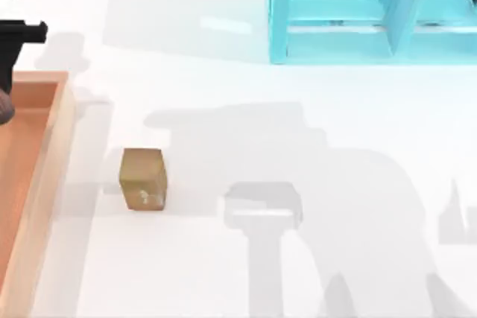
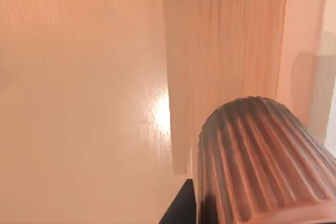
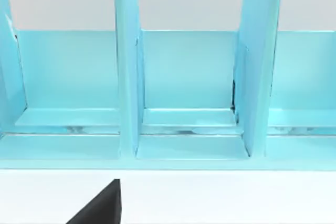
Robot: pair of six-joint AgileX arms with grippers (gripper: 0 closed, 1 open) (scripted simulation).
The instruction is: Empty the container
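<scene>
Container is sitting at worktop's left edge. One block is already lying outside, just beside the rim. Ribbed cup is showing close up over tray floor in left wrist view, so prob. one item left to clear. Left pincer is hanging over the tray's far end; it's holding the cup. Right arm is facing the turquoise cabinet, idle.

The shallow wooden container, tan-rimmed with an orange-brown floor, lies flat at the table's left edge.
</scene>
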